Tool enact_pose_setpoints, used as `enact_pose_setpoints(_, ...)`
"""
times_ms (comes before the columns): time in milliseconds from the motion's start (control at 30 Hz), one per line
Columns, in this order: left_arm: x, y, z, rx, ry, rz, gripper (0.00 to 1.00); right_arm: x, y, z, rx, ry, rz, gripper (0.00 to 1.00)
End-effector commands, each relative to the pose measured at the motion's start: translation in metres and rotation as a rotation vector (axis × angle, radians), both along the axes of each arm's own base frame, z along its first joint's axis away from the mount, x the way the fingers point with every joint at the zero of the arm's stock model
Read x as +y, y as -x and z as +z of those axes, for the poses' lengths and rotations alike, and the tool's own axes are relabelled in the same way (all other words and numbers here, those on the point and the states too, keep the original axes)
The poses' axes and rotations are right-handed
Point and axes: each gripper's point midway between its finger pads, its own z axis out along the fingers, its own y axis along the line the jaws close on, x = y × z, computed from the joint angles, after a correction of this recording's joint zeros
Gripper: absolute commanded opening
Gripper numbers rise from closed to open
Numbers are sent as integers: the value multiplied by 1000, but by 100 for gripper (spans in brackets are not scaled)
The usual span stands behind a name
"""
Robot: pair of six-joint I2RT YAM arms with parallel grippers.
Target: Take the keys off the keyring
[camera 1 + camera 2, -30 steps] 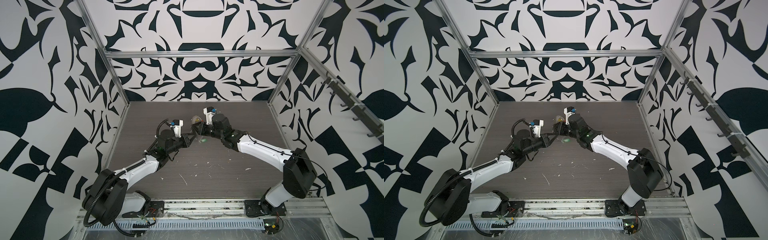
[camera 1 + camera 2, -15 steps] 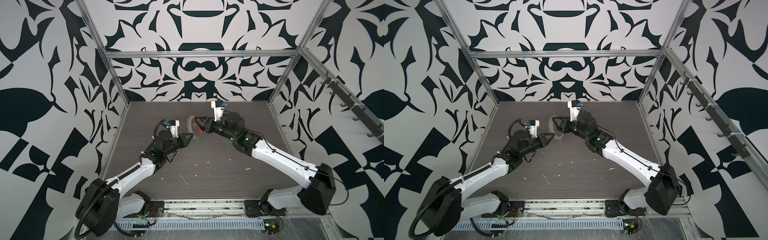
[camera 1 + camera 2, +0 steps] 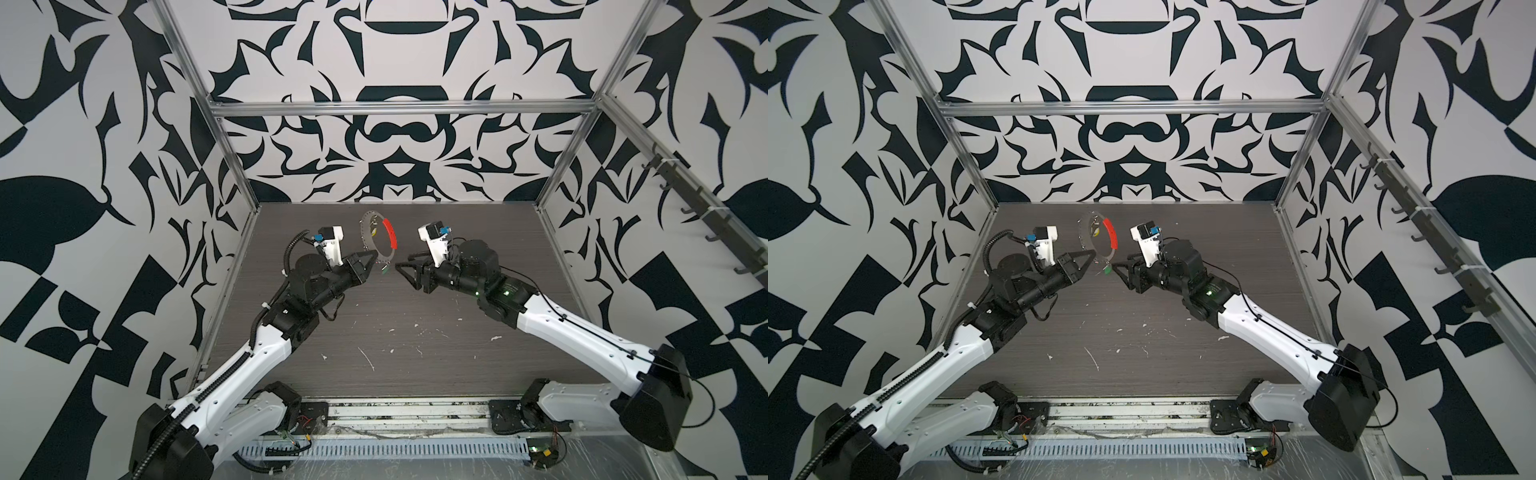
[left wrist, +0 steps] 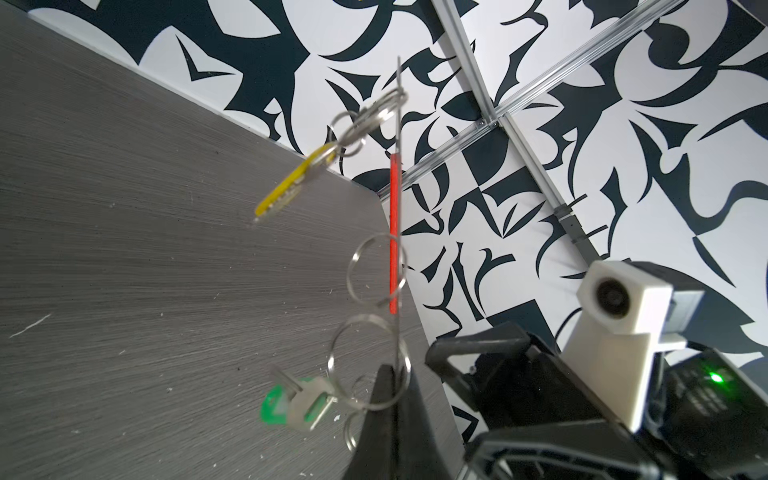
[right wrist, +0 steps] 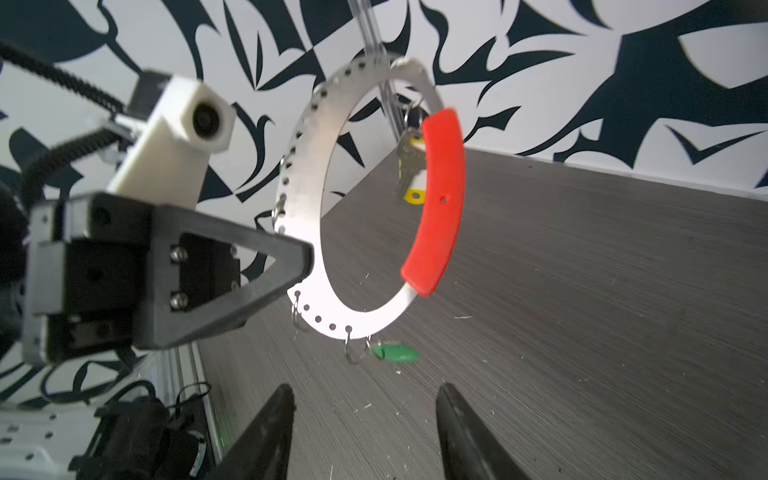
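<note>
And the left gripper (image 3: pixel 369 261) stays pinched on the keyring (image 5: pixel 307 187), holding that flat, perforated steel band upright and clear of the table (image 3: pixel 415 332). The right gripper (image 3: pixel 402 269) was up against the keyring a second ago. Now it has backed off just beside it, jaws spread, nothing between them. The red sleeve (image 5: pixel 440 199) curves along the keyring's side away from the left gripper. The green key (image 5: pixel 395 353) dangles from a small split ring (image 5: pixel 353 351) under the keyring, and the yellow key (image 4: pixel 286 187) hangs from near its top. Below the keyring there's dark wood-grain with white flecks (image 3: pixel 368 359), and behind it black-and-white patterned walls (image 3: pixel 395 158).
</note>
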Motion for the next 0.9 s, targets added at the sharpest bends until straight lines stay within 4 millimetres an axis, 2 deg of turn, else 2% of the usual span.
enact_pose_setpoints(0,2,5,16,-6,23,-5,0,7,13,20,-107,-36,105,55)
enact_pose_setpoints(367,5,12,24,-12,44,-8,0,18,7,18,-122,-57,127,49)
enact_pose_setpoints(867,3,12,22,-5,61,-21,0,29,4,25,-133,-85,147,34)
